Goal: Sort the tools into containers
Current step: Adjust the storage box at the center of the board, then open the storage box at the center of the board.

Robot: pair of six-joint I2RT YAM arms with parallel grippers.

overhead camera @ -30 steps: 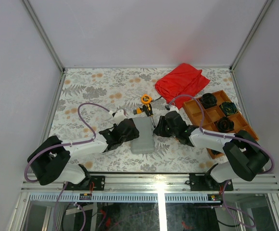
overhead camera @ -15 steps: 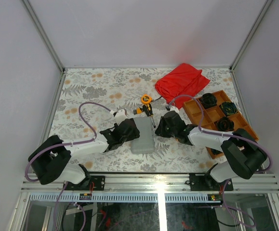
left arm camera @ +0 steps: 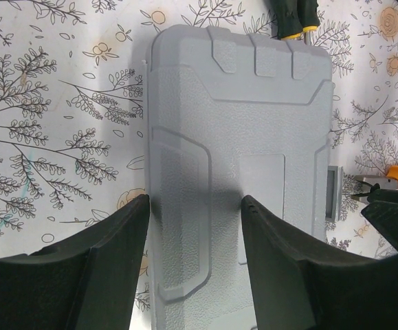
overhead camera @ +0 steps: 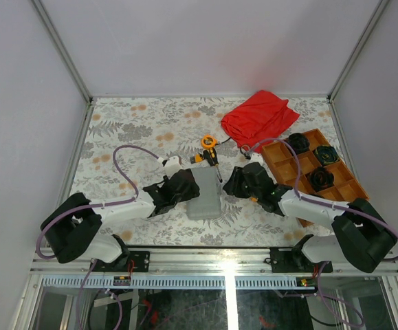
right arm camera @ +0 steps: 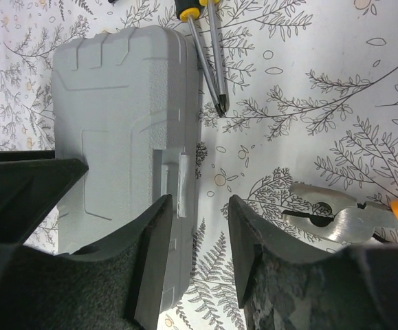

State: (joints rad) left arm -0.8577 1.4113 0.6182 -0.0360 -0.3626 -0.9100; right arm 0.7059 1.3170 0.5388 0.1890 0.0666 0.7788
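Observation:
The closed grey case (overhead camera: pixel 204 192) lies flat mid-table; it also shows in the left wrist view (left arm camera: pixel 233 151) and the right wrist view (right arm camera: pixel 123 124). My left gripper (overhead camera: pixel 185 187) is open, its jaws (left arm camera: pixel 195 203) spread over the case's left half. My right gripper (overhead camera: pixel 237 183) is open (right arm camera: pixel 200 206), with one finger over the case's latch edge and the other over the cloth. Two screwdrivers (right arm camera: pixel 209 62) lie by the case's far corner (overhead camera: pixel 213 158). The round orange tape measure (overhead camera: pixel 208 141) lies beyond them. Orange-handled pliers (right arm camera: pixel 350 220) lie right of my right gripper.
A red cloth (overhead camera: pixel 259 115) is bunched at the back right. An orange-brown divided tray (overhead camera: pixel 278 157) with black round parts stands at the right, beside my right arm. Frame posts and walls bound the table.
My right arm has swung its elbow out to the right and the gripper has shifted slightly right along the case's edge. My left arm has not visibly moved.

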